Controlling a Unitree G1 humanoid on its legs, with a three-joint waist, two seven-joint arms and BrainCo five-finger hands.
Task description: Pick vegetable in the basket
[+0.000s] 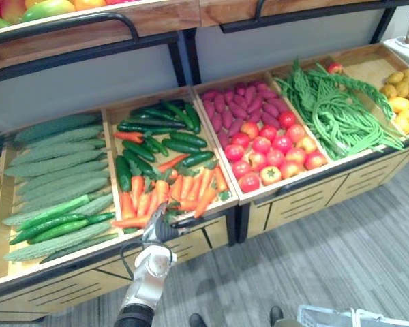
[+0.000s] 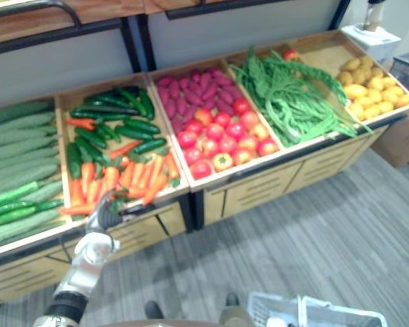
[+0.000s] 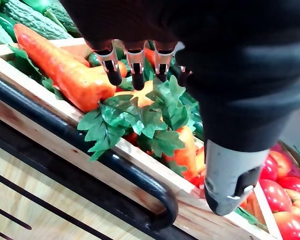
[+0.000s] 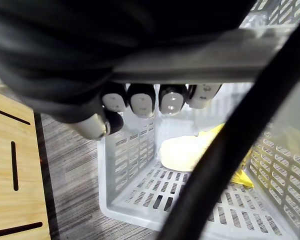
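At the far left of the wooden stand (image 1: 293, 204), bumpy green gourds (image 1: 54, 163) are laid in rows, with smooth cucumbers (image 1: 54, 221) at their front. In the next compartment dark green vegetables (image 1: 160, 133) are heaped at the back and the carrots (image 1: 170, 191) are piled at the front. The left hand (image 1: 155, 231) is held at the front rim of this compartment, just above the carrots. Its fingers (image 3: 135, 70) are relaxed and set apart from the thumb (image 3: 229, 175), and nothing is grasped. Green leaves (image 3: 135, 117) lie directly under the fingertips, beside the black rail (image 3: 90, 165).

Further right, purple tubers (image 1: 232, 105) and tomatoes (image 1: 273, 153) share one compartment. They are followed by long beans (image 1: 334, 112) and yellow produce (image 1: 405, 95). At the lower right a pale plastic basket (image 1: 327, 317) is carried by the right hand (image 4: 142, 102), which is clenched round the grey handle (image 4: 200, 55). A pale yellow item (image 4: 185, 150) lies on the basket's floor.
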